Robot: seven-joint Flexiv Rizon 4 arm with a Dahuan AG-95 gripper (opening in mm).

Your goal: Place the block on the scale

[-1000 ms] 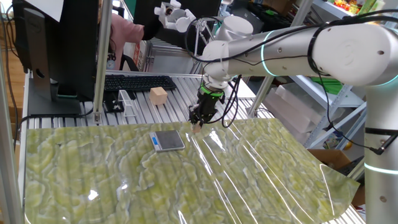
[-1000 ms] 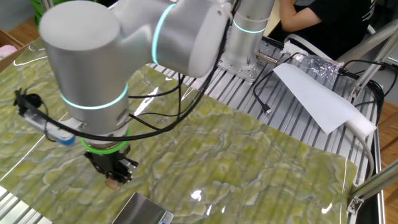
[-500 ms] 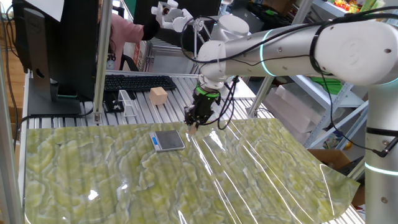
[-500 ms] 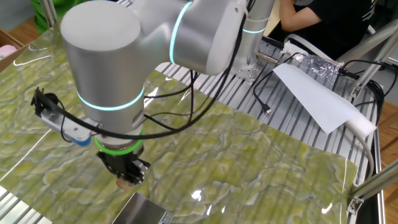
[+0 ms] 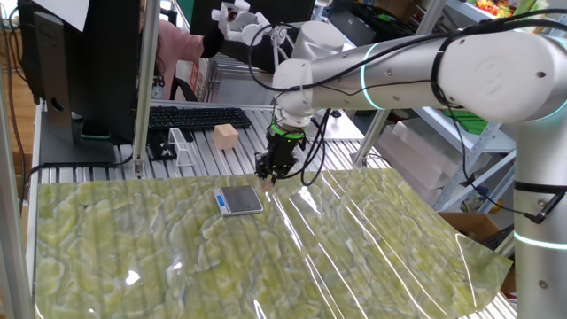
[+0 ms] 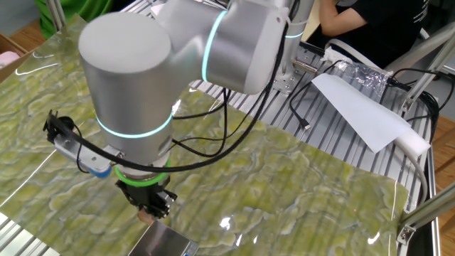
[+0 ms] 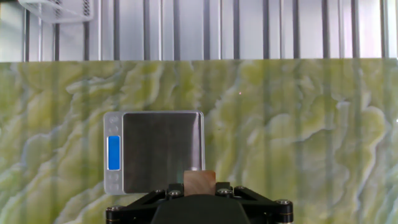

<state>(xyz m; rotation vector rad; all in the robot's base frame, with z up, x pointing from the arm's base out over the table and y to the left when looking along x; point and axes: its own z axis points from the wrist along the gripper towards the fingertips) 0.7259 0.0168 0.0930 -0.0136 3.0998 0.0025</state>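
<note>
So compared to a second ago we're seeing the arm (image 5: 399,58) sliding over toward the scale (image 5: 239,200). Back then the gripper (image 5: 267,180) was hanging off to the scale's far side with a clear gap of green mat (image 5: 354,248) between them, and now it's sitting right at the scale's edge. In the other fixed view the gripper (image 6: 151,213) is now hovering just above the corner of the scale (image 6: 165,243), where before it was well short of it.

The fingers are clamped on the block (image 7: 199,182), which is poking out between the tips. In the hand view we're looking at the block lined up over the near right part of the scale (image 7: 155,151) platform, blue strip on the left. It's not resting on the platform yet; it's up in the air in the grip.
</note>
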